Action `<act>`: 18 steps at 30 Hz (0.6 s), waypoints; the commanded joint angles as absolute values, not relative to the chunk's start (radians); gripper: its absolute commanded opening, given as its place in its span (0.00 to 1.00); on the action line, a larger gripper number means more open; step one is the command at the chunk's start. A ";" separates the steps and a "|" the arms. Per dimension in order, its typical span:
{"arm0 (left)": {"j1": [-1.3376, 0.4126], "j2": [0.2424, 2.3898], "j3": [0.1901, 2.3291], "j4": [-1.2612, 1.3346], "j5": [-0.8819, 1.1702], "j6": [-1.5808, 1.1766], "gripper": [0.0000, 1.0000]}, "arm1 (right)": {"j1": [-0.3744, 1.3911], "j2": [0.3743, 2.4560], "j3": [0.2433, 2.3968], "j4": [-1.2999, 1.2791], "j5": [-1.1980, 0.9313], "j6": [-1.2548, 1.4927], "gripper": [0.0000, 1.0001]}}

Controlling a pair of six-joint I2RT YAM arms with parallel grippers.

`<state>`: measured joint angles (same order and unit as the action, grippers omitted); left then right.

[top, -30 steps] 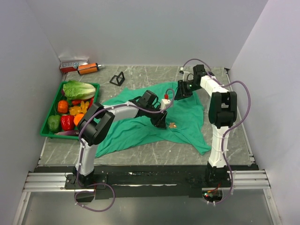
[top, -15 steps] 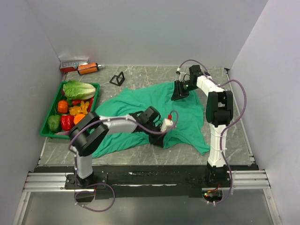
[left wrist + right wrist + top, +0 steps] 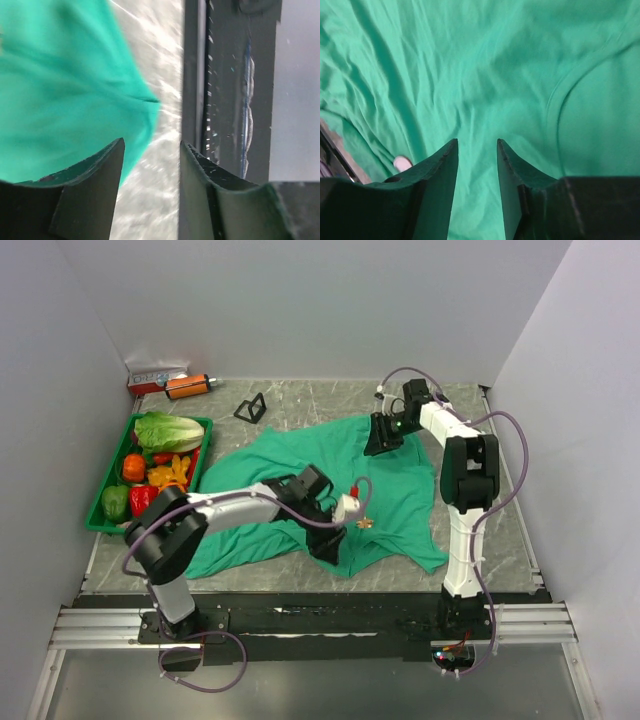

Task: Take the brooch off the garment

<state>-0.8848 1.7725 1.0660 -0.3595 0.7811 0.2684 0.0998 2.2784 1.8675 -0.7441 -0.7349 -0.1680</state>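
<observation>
The garment, a wrinkled teal T-shirt, lies spread across the middle of the table. The brooch, a tiny orange-gold speck, rests on its near right part. My left gripper sits just left of the brooch at the shirt's near hem. In the left wrist view the left gripper is open, with the garment's edge and bare table between its fingers and the garment to the left. My right gripper hovers over the shirt's far part. There the right gripper is open over the garment, near the collar seam, holding nothing.
A green tray of vegetables, with a lettuce, stands at the left. At the back lie a small black stand, an orange tool and a red-and-white box. The black rail runs along the near edge.
My left arm swung toward the near edge; its gripper shut and then opened. The brooch, hidden half a second ago, shows again slightly nearer. The right gripper shifted a little left and widened.
</observation>
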 commanded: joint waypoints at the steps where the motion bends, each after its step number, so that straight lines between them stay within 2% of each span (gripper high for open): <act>1: -0.798 1.658 1.166 -0.394 0.736 0.322 0.55 | 0.107 2.070 1.755 -0.773 -0.695 -0.254 0.45; 6: -0.695 1.727 1.203 -0.243 0.663 0.123 0.53 | 0.112 1.953 1.646 -0.887 -0.652 -0.394 0.47; 10: -0.620 1.820 1.236 -0.173 0.617 0.026 0.53 | 0.114 1.850 1.536 -0.885 -0.551 -0.503 0.53; 18: -0.601 2.005 1.419 -0.230 0.607 0.100 0.50 | 0.130 1.943 1.624 -0.931 -0.471 -0.525 0.56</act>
